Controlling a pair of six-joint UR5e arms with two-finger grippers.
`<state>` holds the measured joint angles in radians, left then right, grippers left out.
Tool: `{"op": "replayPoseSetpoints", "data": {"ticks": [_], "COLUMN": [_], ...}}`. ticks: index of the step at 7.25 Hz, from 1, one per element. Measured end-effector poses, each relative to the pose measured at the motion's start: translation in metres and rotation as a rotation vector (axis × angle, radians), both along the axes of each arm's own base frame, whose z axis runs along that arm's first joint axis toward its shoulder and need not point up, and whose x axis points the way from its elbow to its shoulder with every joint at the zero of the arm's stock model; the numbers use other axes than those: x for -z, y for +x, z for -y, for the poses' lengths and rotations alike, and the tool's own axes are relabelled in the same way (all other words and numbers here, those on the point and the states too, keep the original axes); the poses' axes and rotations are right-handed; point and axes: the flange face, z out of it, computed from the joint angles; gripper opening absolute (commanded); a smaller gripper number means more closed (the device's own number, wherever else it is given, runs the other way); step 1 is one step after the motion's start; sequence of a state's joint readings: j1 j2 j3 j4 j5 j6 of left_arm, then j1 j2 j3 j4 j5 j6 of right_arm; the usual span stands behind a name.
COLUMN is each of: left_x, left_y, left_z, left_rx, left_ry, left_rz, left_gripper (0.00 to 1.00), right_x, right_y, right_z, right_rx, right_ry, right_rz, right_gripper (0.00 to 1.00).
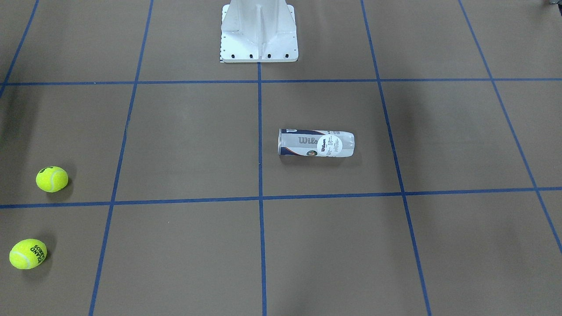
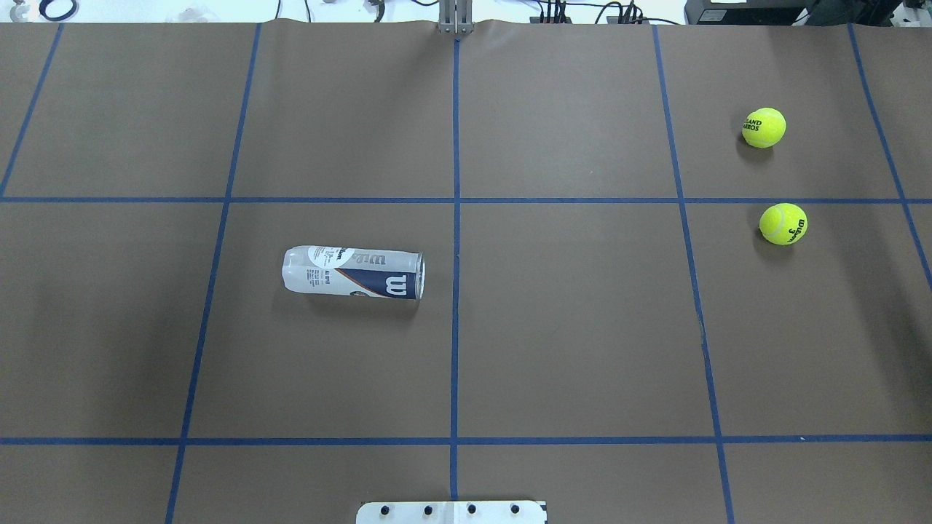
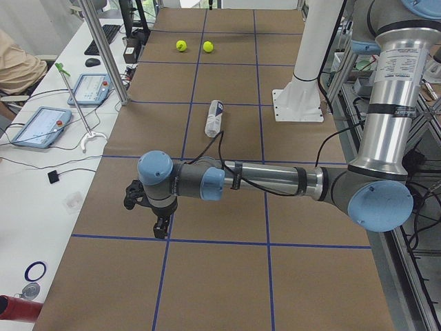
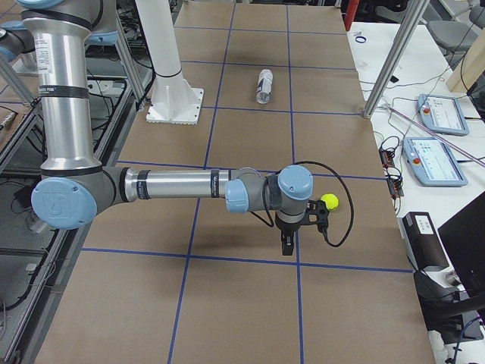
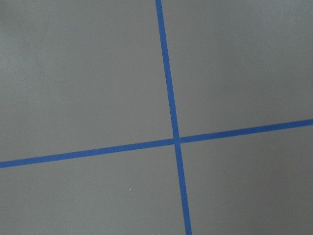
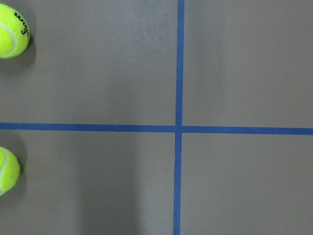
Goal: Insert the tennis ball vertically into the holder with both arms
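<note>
The table [image 2: 568, 327] (blue-taped grid) carries the sideways holder [image 2: 353, 272] and two tennis balls [image 2: 764, 127].

Brown table [image 2: 582, 349], blue tape grid [image 2: 456, 349], keyboard [image 3: 95, 47]

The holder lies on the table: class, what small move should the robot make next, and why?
Probably bring the left gripper toward the holder. It lies on its side in the robot's left half, unheld, so it must stand upright before a ball can drop in. Both tennis balls lie on the robot's right.
</note>
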<state>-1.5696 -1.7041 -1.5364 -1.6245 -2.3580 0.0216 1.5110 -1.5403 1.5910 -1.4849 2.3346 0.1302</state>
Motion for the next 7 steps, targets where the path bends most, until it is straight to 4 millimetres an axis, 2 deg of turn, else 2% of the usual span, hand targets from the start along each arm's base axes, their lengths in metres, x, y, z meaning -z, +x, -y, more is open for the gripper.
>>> {"op": "replayPoseSetpoints", "data": {"ticks": [2, 5, 7], "left_x": [0.032, 0.104, 0.145], "left_y": [0.018, 0.085, 0.132], "left_z": [0.016, 0.047, 0.056], "left_rx": [-0.012, -0.123, -0.191], "left_ry": [0.109, 0.341, 0.513], "left_rz": [-0.007, -0.030, -0.060], "left_gripper": [1.00, 0.99, 0.99], "right_x": [0.000, 0.002, 0.002], "right_y": [0.000, 0.000, 0.000], "right_z": [0.000, 0.000, 0.000], "right_rx": [0.000, -0.001, -0.001], "right_ry": [0.000, 0.002, 0.002], "right_rz": [0.001, 0.002, 0.004], "right_gripper": [1.00, 1.00, 1.00]}}
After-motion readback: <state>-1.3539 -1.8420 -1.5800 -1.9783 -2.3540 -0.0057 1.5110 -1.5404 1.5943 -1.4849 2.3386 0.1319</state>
